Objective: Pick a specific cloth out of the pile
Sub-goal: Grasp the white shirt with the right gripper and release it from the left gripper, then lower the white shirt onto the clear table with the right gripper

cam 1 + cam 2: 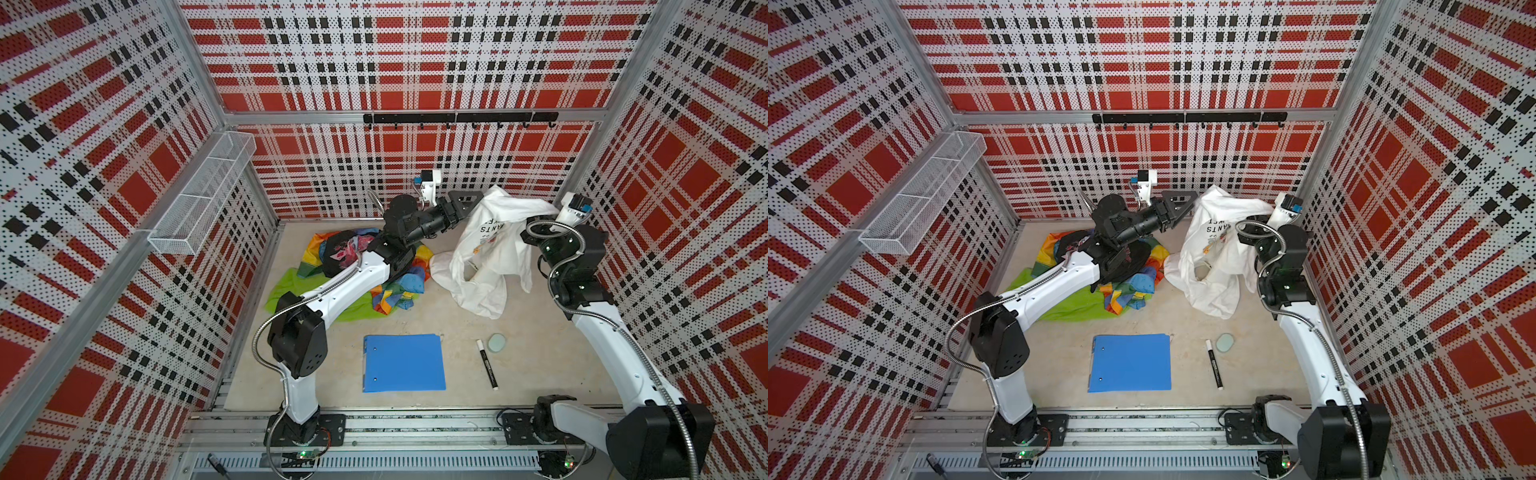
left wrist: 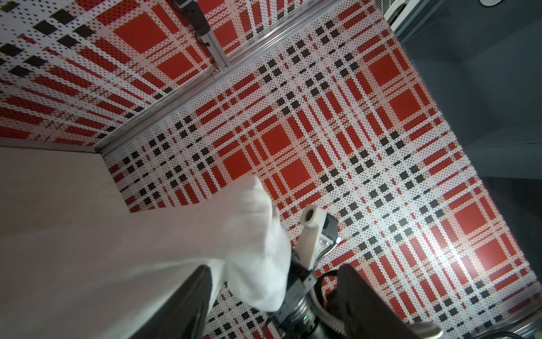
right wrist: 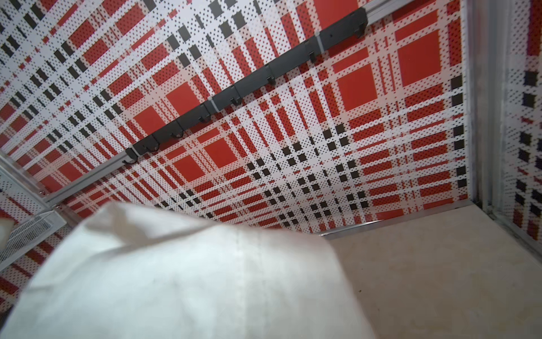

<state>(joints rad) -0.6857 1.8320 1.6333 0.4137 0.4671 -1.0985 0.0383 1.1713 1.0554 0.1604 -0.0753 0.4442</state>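
Cloth [image 1: 490, 249] = big white garment, hoisted beyond the blue folder [image 1: 403, 361] on my right-arm side. Its top is bunched high and its lower end trails on the surface [image 1: 532, 374]. Pile [image 1: 343, 253] sits beyond the folder on my left-arm side. The cloth's hem lies just beside the pile's rainbow cloth [image 1: 399, 286]; can't tell if they touch.

My left fingers [image 1: 465, 201] stand wide apart. Fabric brushes one of them in the left wrist view, nothing pinched. My right fingers are buried under fabric in the right wrist view. They're closed, and since the cloth hangs from there I judge they have it pinched.

Step in hand, as I read it: a one-arm carry clear of the pile. To do it well:
- Back my left fingers straight out so no fold snags.
- Raise my right arm until the trailing end leaves the surface, else the hem may drag the rainbow cloth along.
- Then swing over to the folder's right-arm side.
- The grip is on bunched folds, so go slow.
- A marker [image 1: 487, 363] and pale disc [image 1: 496, 343] lie near the folder there; don't drape over them.
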